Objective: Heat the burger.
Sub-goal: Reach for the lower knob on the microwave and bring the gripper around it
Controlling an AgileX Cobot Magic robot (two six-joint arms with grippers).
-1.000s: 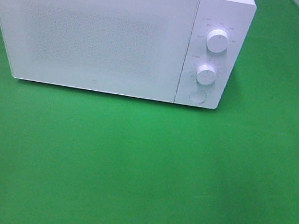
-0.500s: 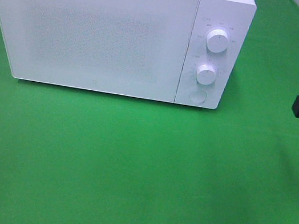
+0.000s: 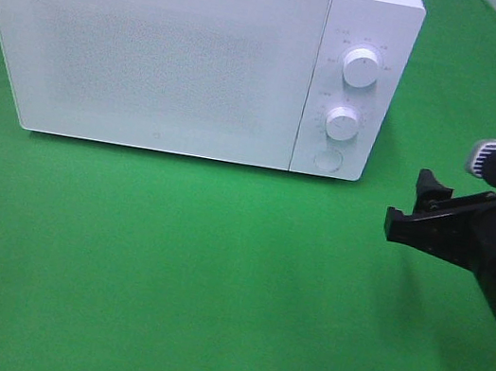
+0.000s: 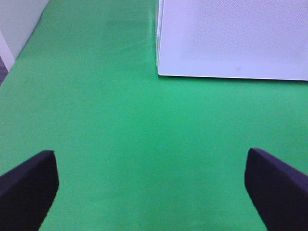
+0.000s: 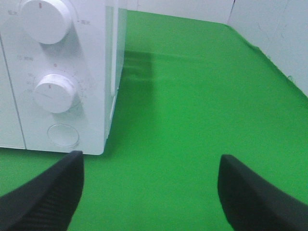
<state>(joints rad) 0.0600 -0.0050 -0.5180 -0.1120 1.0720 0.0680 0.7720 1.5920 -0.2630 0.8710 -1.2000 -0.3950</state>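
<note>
The burger is out of view in every frame. A white microwave (image 3: 176,48) stands at the back of the green table with its door shut. My right gripper (image 3: 410,204) hovers open to the right of the microwave's control panel, nothing between its fingers. In the right wrist view the right gripper (image 5: 151,192) faces the microwave's (image 5: 57,72) front right corner. In the left wrist view the left gripper (image 4: 151,187) is open and empty above bare cloth, short of the microwave's (image 4: 231,38) lower front edge. The exterior high view does not show the left gripper.
The control panel carries an upper knob (image 3: 361,67), a lower knob (image 3: 342,122) and a round button (image 3: 328,159). Green cloth (image 3: 211,285) covers the table. A pale wall (image 5: 269,29) borders the table at the back right.
My right arm has come in from the right edge and moved left toward the microwave's control panel. The microwave has not moved.
</note>
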